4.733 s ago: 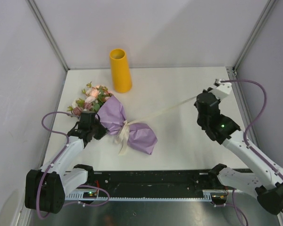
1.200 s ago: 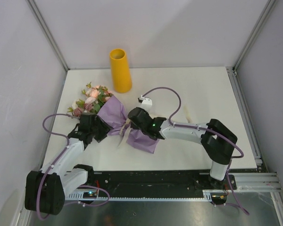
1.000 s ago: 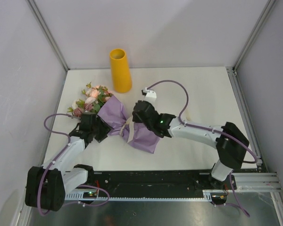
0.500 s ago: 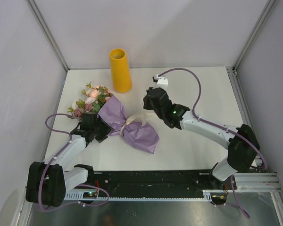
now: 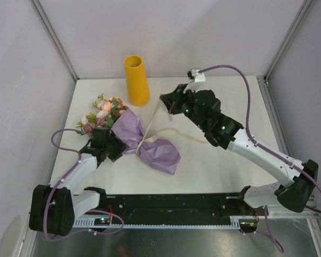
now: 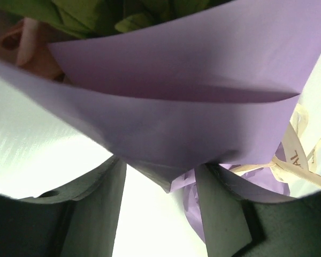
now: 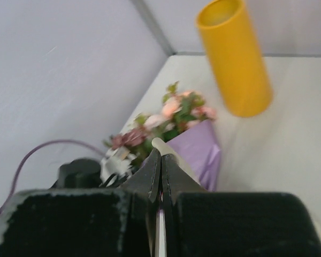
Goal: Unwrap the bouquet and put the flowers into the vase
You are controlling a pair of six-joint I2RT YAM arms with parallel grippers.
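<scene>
The bouquet (image 5: 159, 155) lies at the table's left, its lilac paper tied at the waist with a cream ribbon (image 5: 154, 124). The flowers (image 5: 102, 113), pink and cream, stick out of its far-left end. My left gripper (image 5: 109, 145) is part open at the wrapped bundle near the flowers, and lilac paper (image 6: 176, 80) spans its fingers (image 6: 222, 214). My right gripper (image 5: 165, 103) hangs above the table right of the vase (image 5: 136, 80), shut on the ribbon's end (image 7: 158, 143). The ribbon runs down from it to the knot. The yellow vase (image 7: 234, 59) stands upright behind the flowers (image 7: 176, 110).
White enclosure walls with metal posts (image 5: 53, 37) close in the left, back and right sides. A loose ribbon strand (image 5: 188, 136) lies on the table under my right arm. A purple cable (image 5: 61, 134) loops beside the left arm. The black rail (image 5: 171, 206) runs along the near edge.
My right gripper has risen from the knot toward the back right, drawing the ribbon up with it. The left gripper and the bouquet have stayed in place.
</scene>
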